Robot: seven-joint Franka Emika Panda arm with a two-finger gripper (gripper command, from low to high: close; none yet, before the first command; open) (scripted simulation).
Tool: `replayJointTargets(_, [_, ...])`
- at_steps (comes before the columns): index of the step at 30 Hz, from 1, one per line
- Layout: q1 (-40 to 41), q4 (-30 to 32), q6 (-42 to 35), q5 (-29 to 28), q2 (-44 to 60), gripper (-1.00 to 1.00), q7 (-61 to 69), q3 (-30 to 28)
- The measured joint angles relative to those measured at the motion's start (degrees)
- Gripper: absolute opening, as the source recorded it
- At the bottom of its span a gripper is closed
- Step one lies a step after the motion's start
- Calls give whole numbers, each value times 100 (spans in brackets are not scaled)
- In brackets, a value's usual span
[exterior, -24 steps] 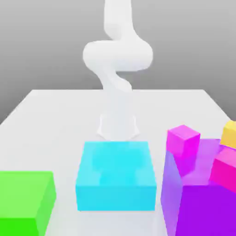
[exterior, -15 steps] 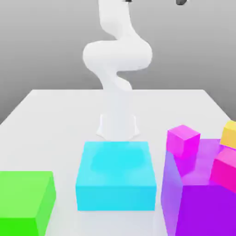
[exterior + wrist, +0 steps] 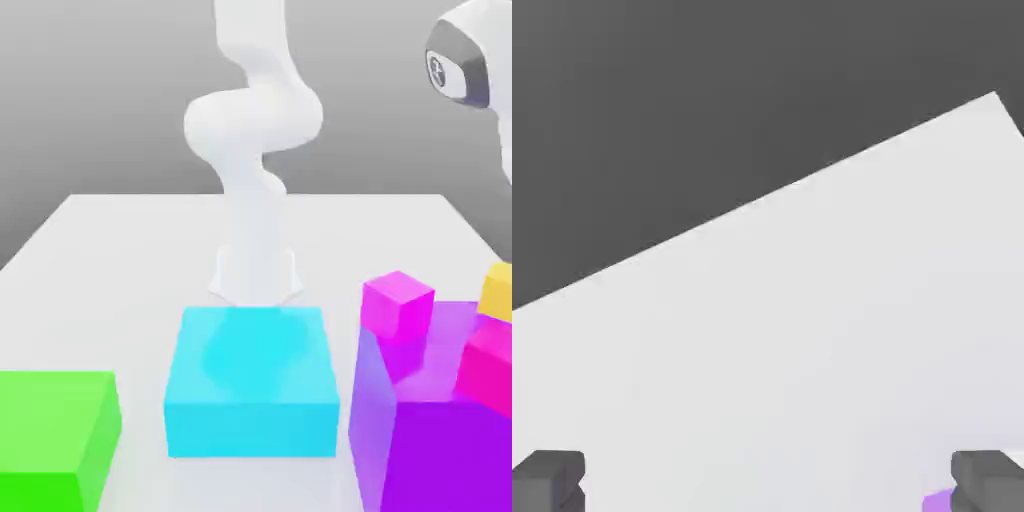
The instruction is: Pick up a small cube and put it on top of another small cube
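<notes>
A small magenta cube (image 3: 397, 303) stands on the back corner of a big purple block (image 3: 440, 430). At the exterior view's right edge are a small yellow cube (image 3: 497, 290) and a pink cube (image 3: 490, 365). The arm's wrist (image 3: 468, 60) hangs high above these cubes. In the hand view my gripper (image 3: 767, 482) is open, its two grey fingertips (image 3: 550, 480) far apart with nothing between them. Under it lies bare white table (image 3: 812, 330), and a sliver of the purple block (image 3: 938, 501) shows beside one fingertip.
A large cyan block (image 3: 250, 385) sits in front of the arm's base (image 3: 255, 275). A large green block (image 3: 55, 435) lies at the exterior view's lower left. The white table (image 3: 120, 260) ends at a grey backdrop behind the base.
The arm has swung over. Its wrist has come down into the exterior view's upper right, where only small dark parts showed at the top edge before. The blocks have not moved.
</notes>
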State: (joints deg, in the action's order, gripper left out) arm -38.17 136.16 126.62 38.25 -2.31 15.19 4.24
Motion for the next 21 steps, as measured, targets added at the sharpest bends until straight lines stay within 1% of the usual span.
replayJointTargets(2, [-333, 178, -7, 230, 167, 0, 18, 134])
replayJointTargets(5, [-1099, 409, 199, 84, 245, 0, -548, 21])
replayJointTargets(8, [-2100, 623, 442, -158, 274, 0, -1212, -447])
replayJointTargets(11, [-2719, 829, 668, -380, 285, 0, -1825, -975])
replayJointTargets(13, [-2801, 973, 851, -547, 310, 0, -2301, -1326])
replayJointTargets(15, [-2505, 1129, 1059, -747, 343, 0, -2856, -1528])
replayJointTargets(17, [-2289, 1252, 1279, -974, 347, 0, -3370, -1491])
replayJointTargets(19, [-2371, 1361, 1506, -1222, 340, 0, -3878, -1432])
replayJointTargets(21, [-2499, 1467, 1736, -1466, 331, 0, -4380, -1495])
